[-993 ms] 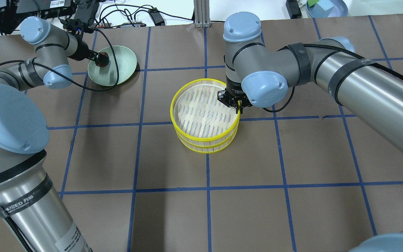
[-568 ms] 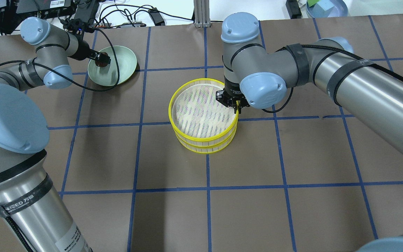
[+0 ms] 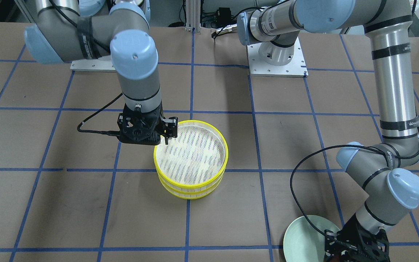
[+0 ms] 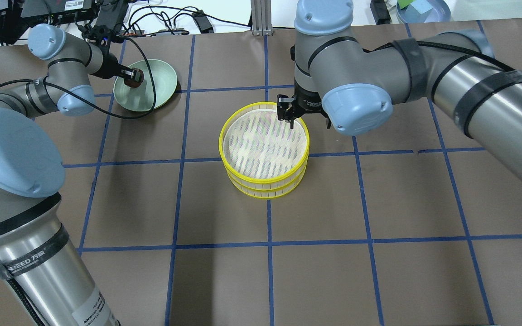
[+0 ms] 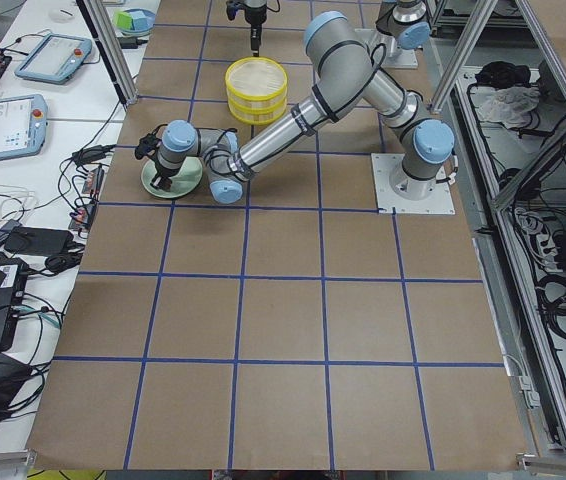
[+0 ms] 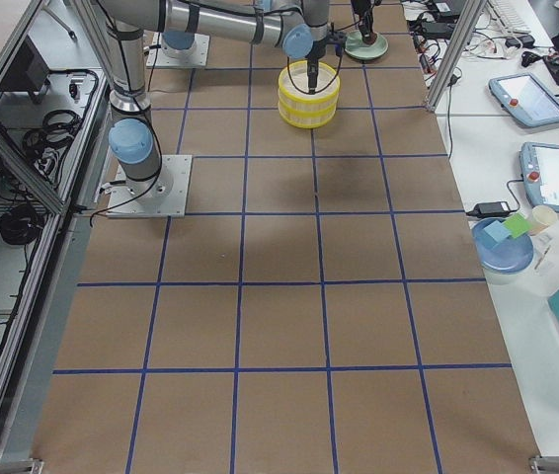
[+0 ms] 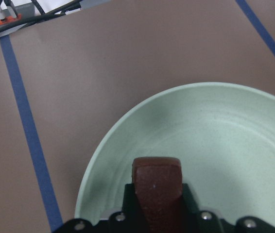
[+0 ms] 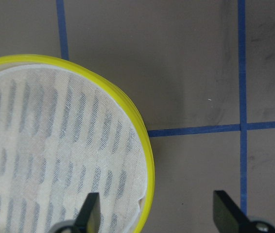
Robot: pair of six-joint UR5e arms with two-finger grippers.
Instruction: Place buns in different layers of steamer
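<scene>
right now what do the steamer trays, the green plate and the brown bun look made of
The steamer trays: likely plastic, glossy yellow rims and pale slatted walls; the base looks like white woven mesh cloth. The green plate: matte, faintly speckled, perhaps melamine or ceramic. The brown bun: smooth, blocky, probably a moulded toy; unclear.

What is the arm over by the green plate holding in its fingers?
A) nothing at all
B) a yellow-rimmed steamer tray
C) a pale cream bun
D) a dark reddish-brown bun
D: the left wrist view shows a dark reddish-brown bun pinched between the left arm's fingers, over the pale green plate.
</scene>
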